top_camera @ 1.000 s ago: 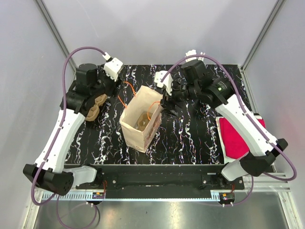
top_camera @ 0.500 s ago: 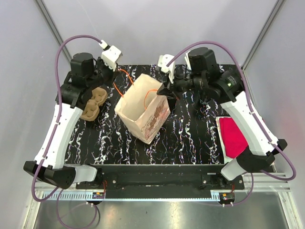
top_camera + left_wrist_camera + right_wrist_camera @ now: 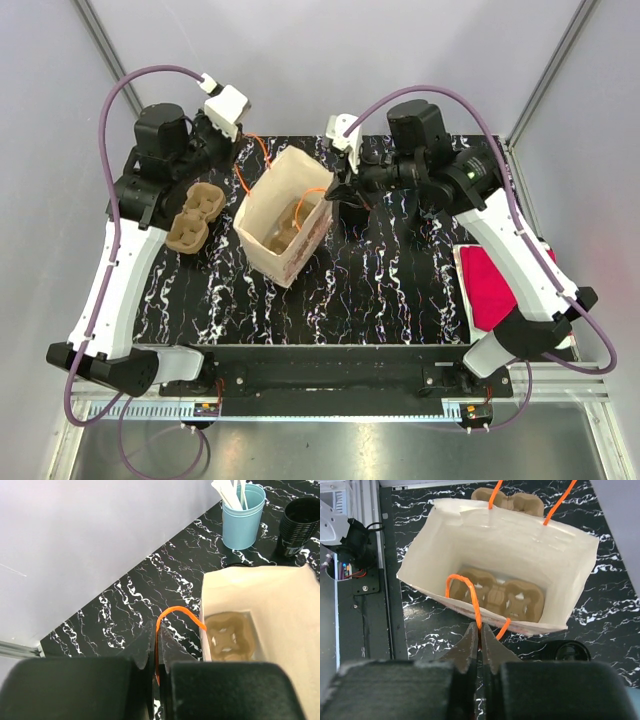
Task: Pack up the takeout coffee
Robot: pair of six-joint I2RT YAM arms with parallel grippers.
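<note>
- Plainly, from above, the paper bag (image 3: 305,242) stands open mid-table between the two arms, tilted a little. The left gripper (image 3: 238,160) is pressed together on the left handle (image 3: 262,158) at the bag's far-left side. The right gripper (image 3: 335,192) pinches the right handle (image 3: 313,193) at the bag's right rim.
- The step looks like holding or shifting the bag by its handles. I judge it goes best with both loops drawn apart evenly, so the mouth keeps square and the bag does not tip.
- In the same view, a spare carrier (image 3: 194,215) lies on the black marbled table (image 3: 400,290) just left of the bag. A red cloth (image 3: 495,285) lies well apart at the right edge. Plain pale walls close in the cell at the back and on both sides.
- From the left wrist, the fingers are closed on the orange loop, which arcs across to the bag's rim. A cardboard carrier (image 3: 227,635) lies flat on the bag's floor. Beyond the bag a blue cup (image 3: 242,515) of white sticks and a stack of black cups (image 3: 299,527) stand near each other, close to the wall.
- From the right wrist, the jaws are shut thin on the other loop, just outside the near rim. The carrier sits square in the bottom with no cups in it. A gentle pull seems wise, since paper handles may tear where they join the bag.
</note>
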